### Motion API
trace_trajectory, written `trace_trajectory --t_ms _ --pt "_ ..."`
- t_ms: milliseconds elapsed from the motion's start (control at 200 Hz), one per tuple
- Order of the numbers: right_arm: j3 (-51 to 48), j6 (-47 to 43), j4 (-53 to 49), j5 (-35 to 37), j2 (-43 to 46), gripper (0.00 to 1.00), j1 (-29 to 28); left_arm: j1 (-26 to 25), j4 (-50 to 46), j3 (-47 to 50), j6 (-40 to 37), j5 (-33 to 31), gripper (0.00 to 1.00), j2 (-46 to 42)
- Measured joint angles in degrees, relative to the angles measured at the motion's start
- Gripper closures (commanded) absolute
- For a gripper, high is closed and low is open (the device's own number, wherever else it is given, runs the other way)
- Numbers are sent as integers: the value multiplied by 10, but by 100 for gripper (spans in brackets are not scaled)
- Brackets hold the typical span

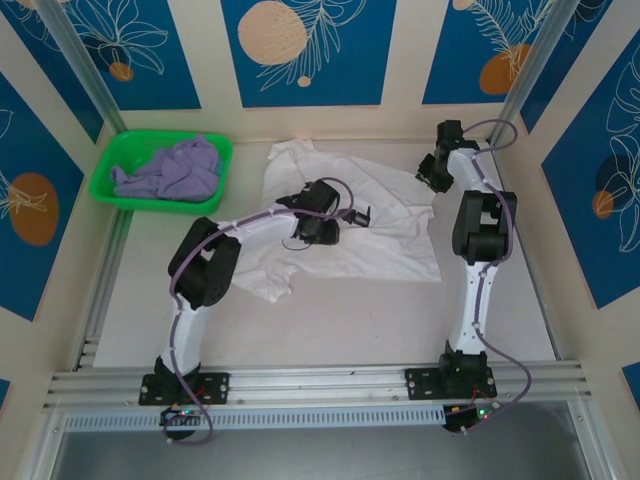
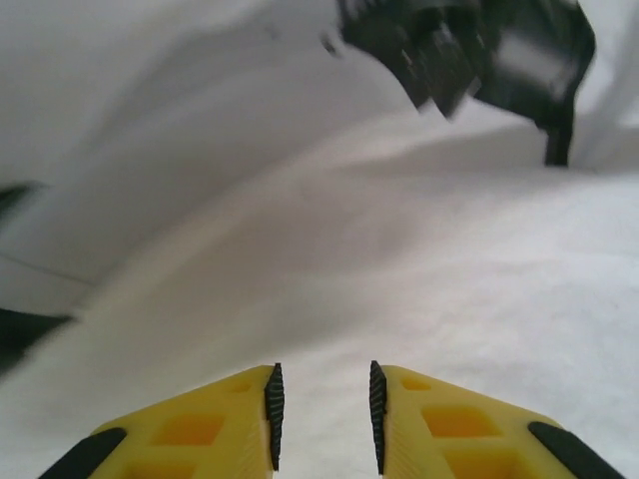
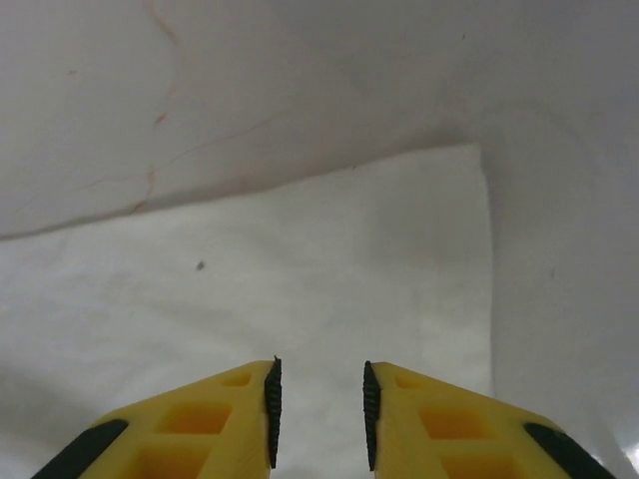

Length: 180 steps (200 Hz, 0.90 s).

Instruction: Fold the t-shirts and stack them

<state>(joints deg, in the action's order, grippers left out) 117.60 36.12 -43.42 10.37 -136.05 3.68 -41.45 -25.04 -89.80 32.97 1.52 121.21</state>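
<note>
A white t-shirt (image 1: 390, 240) lies spread and rumpled in the middle of the table. My left gripper (image 1: 360, 215) hovers low over its centre. In the left wrist view that gripper (image 2: 321, 367) has its jaws a narrow gap apart, white cloth (image 2: 399, 249) below them and a blurred dark print (image 2: 469, 50) ahead. My right gripper (image 1: 430, 178) is at the shirt's far right edge. In the right wrist view it (image 3: 318, 364) is also narrowly open, just over a flat corner of the cloth (image 3: 300, 269). A lavender t-shirt (image 1: 175, 170) lies crumpled in the basket.
The green plastic basket (image 1: 108, 165) stands at the far left corner of the table. Aluminium posts and patterned walls close in the back and sides. Bare table (image 1: 340, 330) stretches between the shirt and the arm bases.
</note>
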Motion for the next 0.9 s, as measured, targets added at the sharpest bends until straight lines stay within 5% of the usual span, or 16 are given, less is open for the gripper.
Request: trace_trajectory --t_ms 475,900 --pt "247 -1 -113 -48 -161 73 36 -40 72 132 30 7 69 -54" --pt "274 5 -115 -63 -172 72 105 -104 135 182 60 39 68 -74"
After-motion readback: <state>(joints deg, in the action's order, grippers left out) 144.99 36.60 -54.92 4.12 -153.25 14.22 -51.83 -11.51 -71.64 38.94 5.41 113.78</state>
